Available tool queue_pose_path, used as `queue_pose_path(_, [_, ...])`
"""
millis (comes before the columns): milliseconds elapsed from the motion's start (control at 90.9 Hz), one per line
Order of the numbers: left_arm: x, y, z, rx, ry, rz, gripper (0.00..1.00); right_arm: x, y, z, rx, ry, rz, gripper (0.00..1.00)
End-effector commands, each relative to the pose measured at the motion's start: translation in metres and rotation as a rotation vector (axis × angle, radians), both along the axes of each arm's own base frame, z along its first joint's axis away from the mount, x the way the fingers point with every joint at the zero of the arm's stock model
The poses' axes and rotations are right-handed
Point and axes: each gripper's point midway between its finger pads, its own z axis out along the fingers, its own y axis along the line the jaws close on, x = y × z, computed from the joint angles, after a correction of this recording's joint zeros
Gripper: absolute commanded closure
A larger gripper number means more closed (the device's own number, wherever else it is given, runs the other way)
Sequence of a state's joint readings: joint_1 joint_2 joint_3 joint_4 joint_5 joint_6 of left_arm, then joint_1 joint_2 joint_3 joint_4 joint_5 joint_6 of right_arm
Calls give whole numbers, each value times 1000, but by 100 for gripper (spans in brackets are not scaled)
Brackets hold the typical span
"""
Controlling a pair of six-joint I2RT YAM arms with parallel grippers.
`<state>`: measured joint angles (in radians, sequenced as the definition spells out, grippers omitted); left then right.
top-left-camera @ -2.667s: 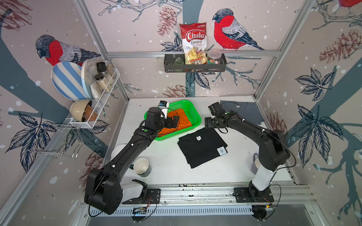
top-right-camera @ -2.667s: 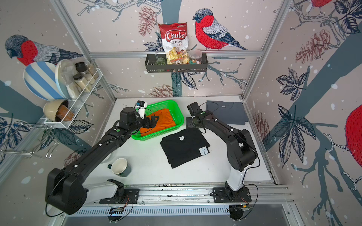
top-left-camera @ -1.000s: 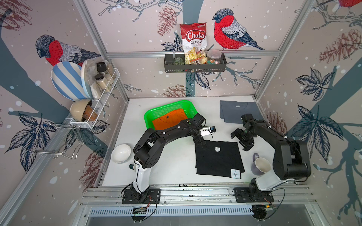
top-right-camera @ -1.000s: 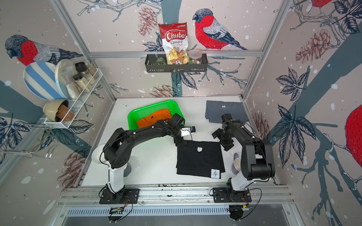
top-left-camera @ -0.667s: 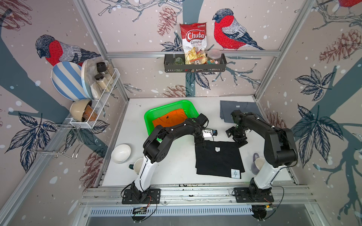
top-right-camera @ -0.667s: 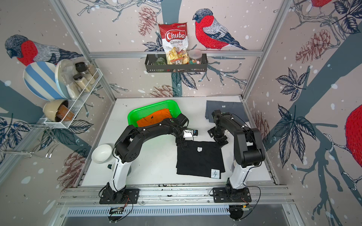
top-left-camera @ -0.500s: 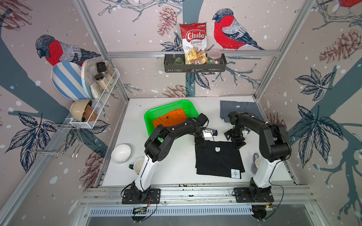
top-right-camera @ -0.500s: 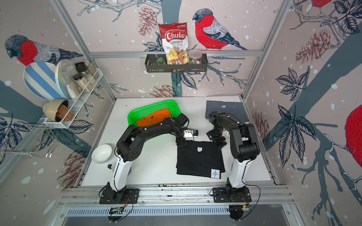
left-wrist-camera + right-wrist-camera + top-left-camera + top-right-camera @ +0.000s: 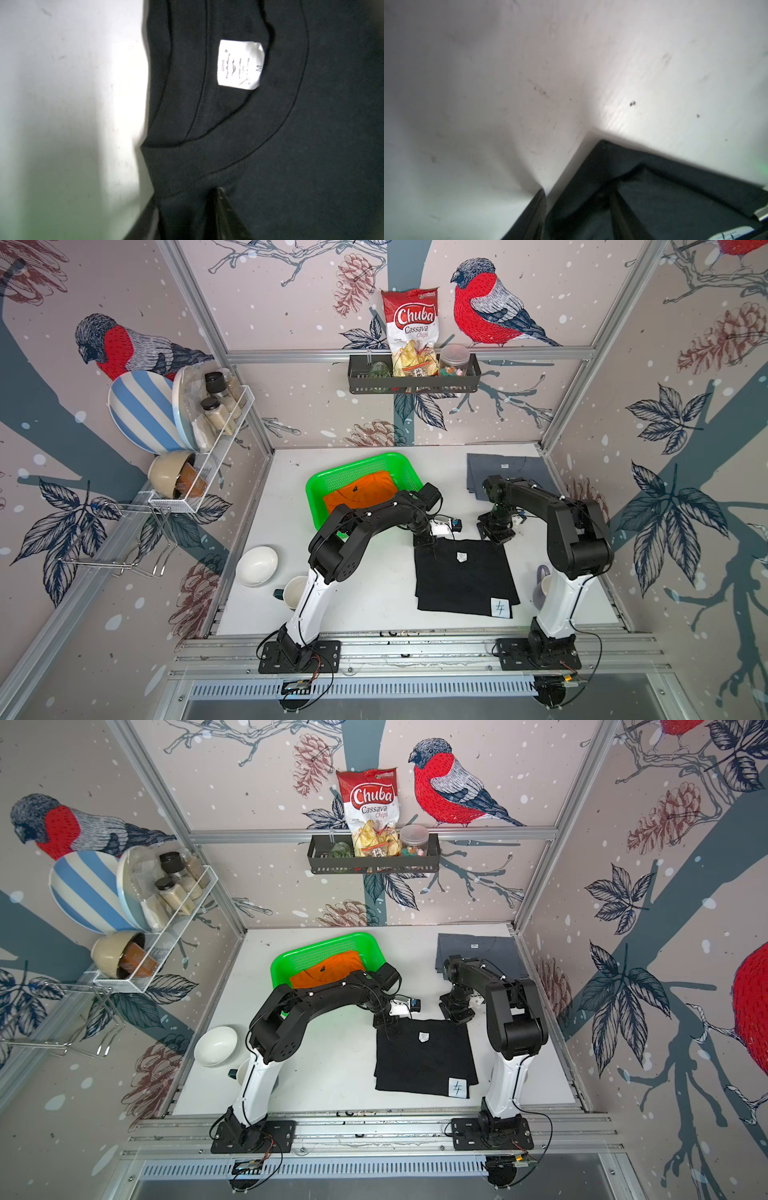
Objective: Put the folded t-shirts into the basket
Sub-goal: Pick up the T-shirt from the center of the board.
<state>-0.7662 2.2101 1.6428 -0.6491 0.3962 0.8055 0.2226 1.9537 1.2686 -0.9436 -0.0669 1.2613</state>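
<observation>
The black shirt [image 9: 463, 576] lies flat on the tabletop [image 9: 374, 593], towards the front and right of centre. It is a neat dark rectangle with a white paper tag [image 9: 500, 607] at its near right corner. A small white label [image 9: 460, 557] sits inside the collar at its far edge; the left wrist view shows the label [image 9: 240, 64] marked M and the curved collar seams.

To the left, a white bowl [image 9: 257, 565] stands by the tabletop's left edge.

Both hands are down on the shirt's far edge. The left hand [image 9: 424, 540] pinches the far left corner, where the cloth puckers between its fingers [image 9: 224, 199]. The right hand [image 9: 496, 533] pinches the far right corner, one finger [image 9: 533, 207] outside the edge and the other on the cloth.

Beyond the left hand sits the green basket [image 9: 353, 472], perforated and round-rimmed, with the orange shirt [image 9: 361, 495] lying folded inside it, partly hidden by the left arm.

The grey shirt [image 9: 507, 468] lies folded flat in the far right corner of the tabletop, well apart from the basket, with a small white label at its collar.
</observation>
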Motion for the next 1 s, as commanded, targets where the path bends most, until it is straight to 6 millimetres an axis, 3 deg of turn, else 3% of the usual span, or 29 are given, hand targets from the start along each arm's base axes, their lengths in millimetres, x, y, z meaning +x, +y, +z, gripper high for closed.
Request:
queue_pose_path(0, [5,21,-20,126,-17,58,86,-11,-16,-24,-86,46,1,72])
queue_pose_path(176, [1,29,-16,145,-11,76,99,-5,-9,-20,-20,12,11,82])
queue_pose_path(352, [-2,38,15,151,-40,116,100,14,6,8,77,-99,76,88])
queue_pose_path(550, [-15,58,64,103,-105,187,100,36,29,69,104,-287,195,92])
queue_pose_path(748, [-29,79,108,39,-162,287,100,52,74,145,147,-546,291,100])
queue_pose_path(847, [-27,102,132,55,-244,380,100,56,99,181,146,-663,347,100])
queue_pose_path(990, [-24,136,177,37,-384,498,100,59,139,218,190,-784,410,100])
